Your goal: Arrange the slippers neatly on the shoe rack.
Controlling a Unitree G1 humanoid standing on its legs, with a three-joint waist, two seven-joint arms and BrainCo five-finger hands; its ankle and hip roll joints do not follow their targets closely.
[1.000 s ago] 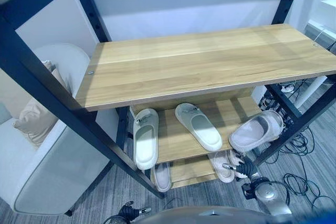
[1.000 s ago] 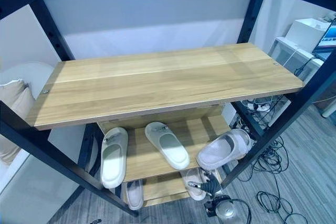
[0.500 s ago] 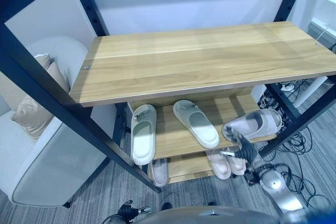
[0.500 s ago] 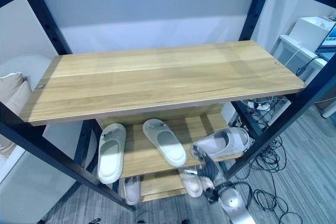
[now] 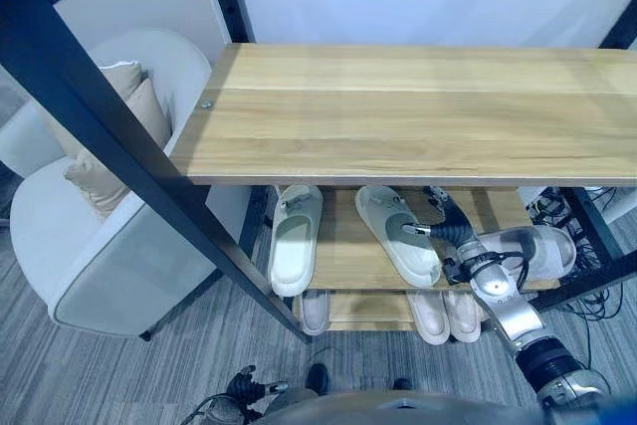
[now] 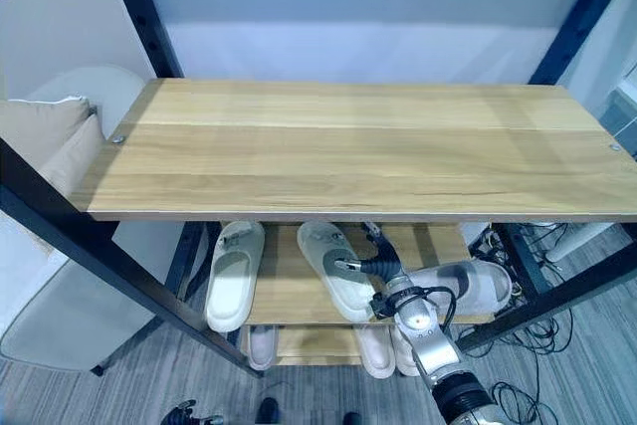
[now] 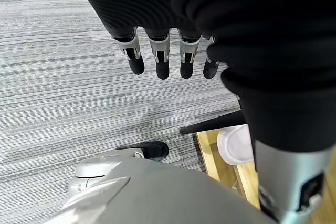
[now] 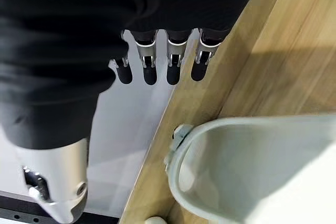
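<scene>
text: none legible | labels: none | numbers: none

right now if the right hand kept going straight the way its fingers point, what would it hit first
Probably nothing on the shelf: the right hand points past the angled middle slipper toward the back of the rack's middle shelf. The light wall behind looks like the first thing met, though depth is unclear.

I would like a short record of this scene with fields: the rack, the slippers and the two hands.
rack: shoe rack with wooden shelves and a dark frame
middle shelf: white slipper at the left, slanted white slipper, grey slipper at the right
bottom shelf: pale slippers
right hand: open, under the top shelf between the slanted white and grey slippers
left hand: open, over the grey carpet
</scene>
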